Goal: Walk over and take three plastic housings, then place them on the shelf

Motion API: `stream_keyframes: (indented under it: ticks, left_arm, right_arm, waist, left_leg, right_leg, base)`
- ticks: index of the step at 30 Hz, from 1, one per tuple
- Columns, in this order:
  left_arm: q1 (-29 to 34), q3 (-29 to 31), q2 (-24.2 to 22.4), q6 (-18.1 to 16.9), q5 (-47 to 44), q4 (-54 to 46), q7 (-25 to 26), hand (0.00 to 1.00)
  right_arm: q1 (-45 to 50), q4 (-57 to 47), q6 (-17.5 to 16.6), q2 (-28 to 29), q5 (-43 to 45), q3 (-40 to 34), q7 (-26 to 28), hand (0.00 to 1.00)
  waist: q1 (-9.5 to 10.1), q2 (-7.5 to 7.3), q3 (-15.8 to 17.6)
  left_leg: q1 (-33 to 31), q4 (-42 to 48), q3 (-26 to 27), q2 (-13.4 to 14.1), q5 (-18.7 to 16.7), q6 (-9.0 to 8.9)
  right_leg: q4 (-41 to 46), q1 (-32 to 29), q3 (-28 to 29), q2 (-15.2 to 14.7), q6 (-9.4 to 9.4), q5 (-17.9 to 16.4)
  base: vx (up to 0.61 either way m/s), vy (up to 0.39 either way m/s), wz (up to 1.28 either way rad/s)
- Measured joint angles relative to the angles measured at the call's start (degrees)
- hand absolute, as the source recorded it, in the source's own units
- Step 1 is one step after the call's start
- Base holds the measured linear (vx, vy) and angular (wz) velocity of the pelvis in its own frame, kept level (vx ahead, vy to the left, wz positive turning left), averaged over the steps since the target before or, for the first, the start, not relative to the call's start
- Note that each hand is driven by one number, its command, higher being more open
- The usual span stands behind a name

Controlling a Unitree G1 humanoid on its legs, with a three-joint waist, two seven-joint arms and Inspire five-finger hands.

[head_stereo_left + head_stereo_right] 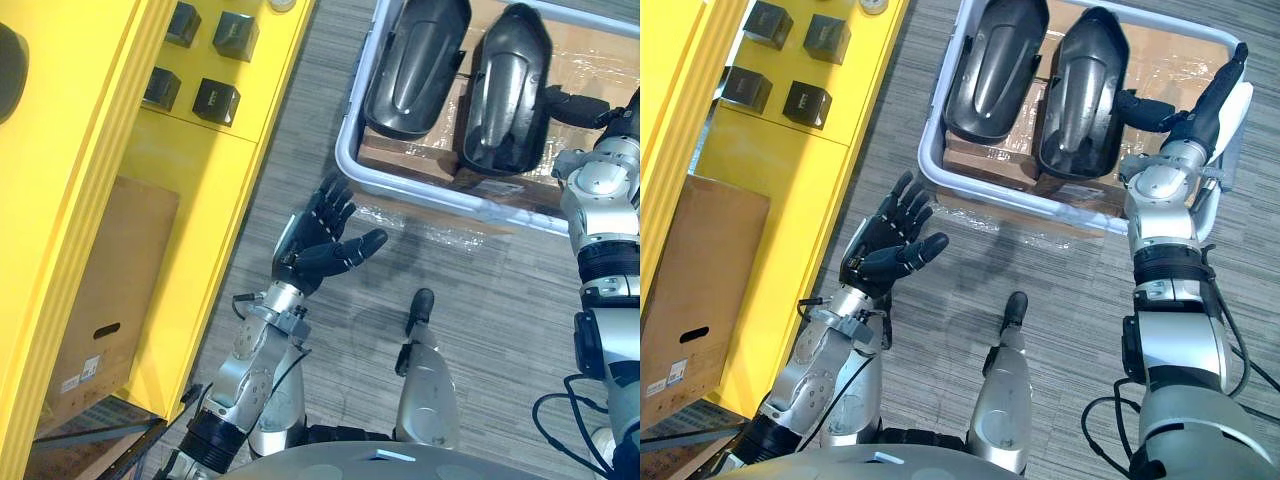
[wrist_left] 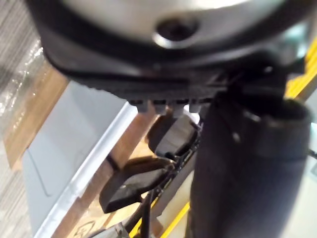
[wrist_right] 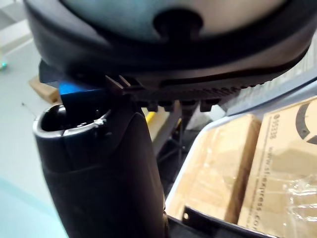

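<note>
Right hand: upper right of the frame, over the tray's right side. The fingers are straight and hold nothing, and the thumb reaches towards the right housing.
Left hand: centre of the frame, palm up with fingers spread and empty, close to the tray's near-left corner.
Housings: the right one and the left housing lie side by side, dark and glossy, on film-wrapped cartons inside the pale tray, at the top of the frame.
Shelf: the yellow shelf fills the left of the frame. It carries small black boxes and a cardboard box.
Risk, slip: the shells are smooth and curved, so a one-sided grip would probably let one slide out.
Risk, knock-on: the housings are close together, so lifting one may shift the other or catch the tray rim.
Hard to tell: whether the thumb touches the housing.
Cut off: the tray's far end, at the top edge. Two housings can be counted in frame.
</note>
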Motion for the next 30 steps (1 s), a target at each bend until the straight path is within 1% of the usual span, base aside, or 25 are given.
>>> stream_keyframes:
  ticks: [1,5,7,8,9,12,13,15,17,19,21,22,23,26,28,30]
  left_arm:
    - [-0.45,0.01,-0.37,-0.47,-0.03,0.96,0.37,1.00]
    - [-0.78,0.09,-1.59,-1.83,-1.32,2.29,0.79,1.00]
    - [-0.62,0.13,-1.77,-2.29,-1.54,2.67,1.63,1.00]
    - [-0.64,0.13,-1.84,-2.30,-1.54,2.76,1.95,1.00]
    - [-0.62,0.14,-2.05,-2.32,-1.53,3.25,2.18,1.00]
    - [-0.59,0.04,-2.14,-2.39,-1.48,3.61,2.17,1.00]
    - [-0.59,0.04,-2.14,-2.39,-1.48,3.61,2.17,1.00]
    - [-0.63,0.00,-2.26,-2.41,-1.47,3.63,2.16,1.00]
    - [-0.58,0.02,-2.25,-2.45,-1.52,3.63,2.17,1.00]
    - [-0.47,0.02,-2.09,-2.76,-2.04,3.63,2.20,1.00]
    - [-0.46,-0.03,-2.12,-3.30,-2.53,3.64,2.27,1.00]
    - [-0.45,-0.02,-2.10,-3.73,-2.54,3.63,2.27,1.00]
    - [-0.38,-0.01,-2.10,-4.05,-2.59,3.62,2.26,1.00]
    - [-0.22,0.25,-1.93,-4.77,-3.32,3.60,2.26,1.00]
    - [0.17,0.61,-2.04,-4.77,-4.19,3.56,2.26,1.00]
    - [0.58,0.69,-1.98,-4.77,-4.98,3.34,2.11,1.00]
  right_arm:
    - [-0.25,1.39,0.36,-0.82,0.04,0.77,1.11,1.00]
    - [-2.38,6.29,3.99,-2.65,0.03,2.02,4.64,1.00]
    - [-2.89,8.57,5.22,-3.34,0.31,2.39,6.31,1.00]
    - [-2.94,9.00,5.23,-3.69,0.75,2.37,6.85,0.00]
    - [-3.66,9.56,5.58,-4.88,1.44,2.44,8.39,0.00]
    - [-6.12,12.93,6.78,-6.45,1.20,3.20,11.04,0.00]
    - [-6.15,12.97,6.78,-6.47,1.19,3.21,11.05,0.00]
    - [-7.80,16.28,7.52,-9.45,-1.95,4.37,12.13,0.00]
    - [-7.97,17.88,7.61,-10.98,-2.80,4.32,12.37,0.00]
    - [-8.36,18.93,8.64,-11.60,-4.16,4.12,12.23,0.00]
    - [-8.63,19.67,9.83,-11.55,-4.76,3.83,11.88,0.00]
    - [-9.13,20.52,11.37,-11.03,-4.76,2.89,11.70,0.00]
    - [-8.25,21.01,11.78,-10.78,-5.89,3.32,11.10,0.00]
    - [-9.00,20.73,12.61,-9.07,-3.61,0.06,10.38,0.00]
    - [-9.07,20.58,12.79,-7.93,-2.48,-0.47,9.89,0.00]
    - [-9.06,20.65,14.11,-7.58,-2.49,-0.99,9.35,0.00]
  waist:
    - [0.64,0.26,0.12]
    - [1.13,1.98,0.95]
    - [1.83,2.15,0.94]
    - [1.93,2.27,1.00]
    - [2.09,2.62,1.12]
    - [2.43,2.81,1.14]
    - [2.44,2.81,1.15]
    - [3.14,2.96,1.20]
    - [3.81,2.99,1.21]
    - [3.77,3.01,1.20]
    - [3.83,3.03,1.19]
    - [3.90,3.07,1.17]
    - [3.97,3.06,1.17]
    - [3.82,3.10,1.15]
    - [3.73,3.10,1.14]
    - [3.84,3.09,1.14]
  left_leg:
    - [-0.51,0.36,-0.13,0.00,0.00,0.01]
    - [-2.25,1.03,-1.58,-0.32,0.08,0.11]
    - [-3.15,1.26,-1.68,-0.34,0.33,0.13]
    - [-3.36,1.35,-1.80,-0.35,0.37,0.14]
    - [-3.67,1.60,-2.09,-0.43,0.39,0.16]
    - [-4.49,1.47,-2.67,-0.53,0.58,0.16]
    - [-4.50,1.46,-2.67,-0.53,0.58,0.15]
    - [-5.55,1.04,-3.26,-0.60,1.30,0.06]
    - [-5.60,0.29,-3.56,-0.62,1.98,-0.06]
    - [-5.55,-0.46,-4.02,-0.67,2.76,-0.19]
    - [-5.51,-0.59,-4.37,-0.64,3.08,-0.20]
    - [-5.34,-0.79,-4.46,-0.63,3.24,-0.26]
    - [-5.08,-1.12,-4.53,-0.61,3.40,-0.28]
    - [-4.41,-1.54,-4.55,-0.55,3.67,-0.42]
    - [-3.79,-1.93,-4.54,-0.46,3.90,-0.47]
    - [-3.16,-2.61,-4.44,-0.46,4.33,-0.48]
  right_leg:
    - [0.06,-0.31,-0.12,0.00,0.01,0.01]
    - [0.21,-0.60,-1.45,-0.04,0.04,0.02]
    - [0.25,-1.43,-1.57,-0.06,0.06,0.03]
    - [0.25,-1.51,-1.70,-0.06,0.08,0.04]
    - [0.35,-1.53,-1.96,-0.07,0.09,0.05]
    - [0.57,-2.02,-2.62,-0.07,0.12,0.01]
    - [0.59,-2.04,-2.62,-0.07,0.13,0.01]
    - [1.28,-3.04,-3.25,-0.07,0.02,-0.11]
    - [1.32,-3.23,-3.77,-0.06,-0.07,-0.20]
    - [1.52,-3.28,-4.23,-0.01,-0.28,-0.34]
    - [2.56,-3.60,-4.40,0.01,-0.50,-1.00]
    - [2.96,-3.61,-4.49,0.00,-0.53,-1.17]
    - [3.33,-3.56,-4.55,0.00,-0.76,-1.38]
    - [3.84,-3.43,-4.59,0.00,-1.13,-2.05]
    - [4.28,-3.19,-4.54,0.00,-1.16,-2.17]
    - [4.30,-2.88,-4.46,0.00,-1.36,-2.29]
  base:
    - [-0.02,0.012,0.04]
    - [-0.02,0.015,0.13]
    - [-0.01,0.008,0.03]
    - [0.00,0.009,0.07]
    - [-0.01,0.010,0.07]
    - [-0.03,0.008,0.08]
    - [-0.03,-0.004,0.07]
    - [-0.03,-0.010,0.09]
    - [-0.01,-0.023,0.08]
    - [0.00,-0.030,0.11]
    - [-0.01,-0.022,0.09]
    - [-0.01,-0.020,0.06]
    - [-0.01,-0.014,0.05]
    - [0.00,0.000,0.00]
    - [0.00,0.000,0.00]
    - [0.00,0.000,0.00]
